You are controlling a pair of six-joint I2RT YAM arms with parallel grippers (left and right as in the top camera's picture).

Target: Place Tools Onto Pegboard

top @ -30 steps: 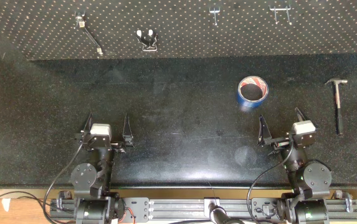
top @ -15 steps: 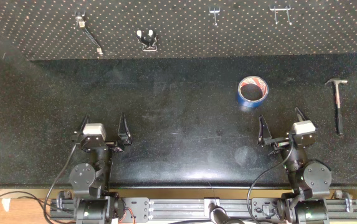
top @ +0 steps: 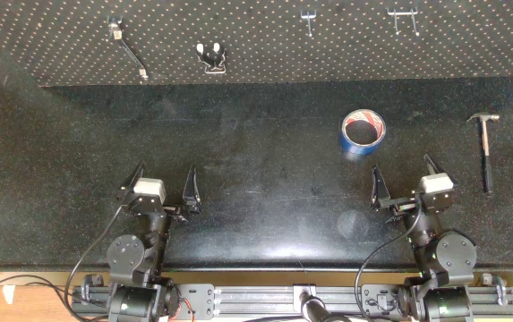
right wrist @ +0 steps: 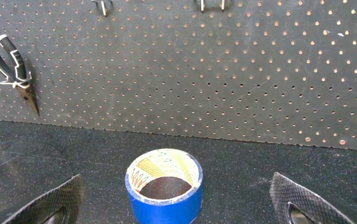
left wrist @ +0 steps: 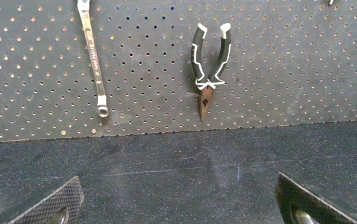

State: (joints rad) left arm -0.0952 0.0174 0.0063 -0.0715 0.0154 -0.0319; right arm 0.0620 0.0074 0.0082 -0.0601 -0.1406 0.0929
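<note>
Tape [right wrist: 164, 186] faces right tool [top: 402, 166], pliers [left wrist: 207, 68] left tool [top: 166, 168].

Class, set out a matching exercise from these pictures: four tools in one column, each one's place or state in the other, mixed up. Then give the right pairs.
1 wrench
2 pliers
3 tape roll
4 hammer

A lies flat on the table, far right
B hangs on the pegboard, farthest left
C stands on the table, blue
D hangs on the pegboard, nose down

Pairs: 1-B, 2-D, 3-C, 4-A
</note>
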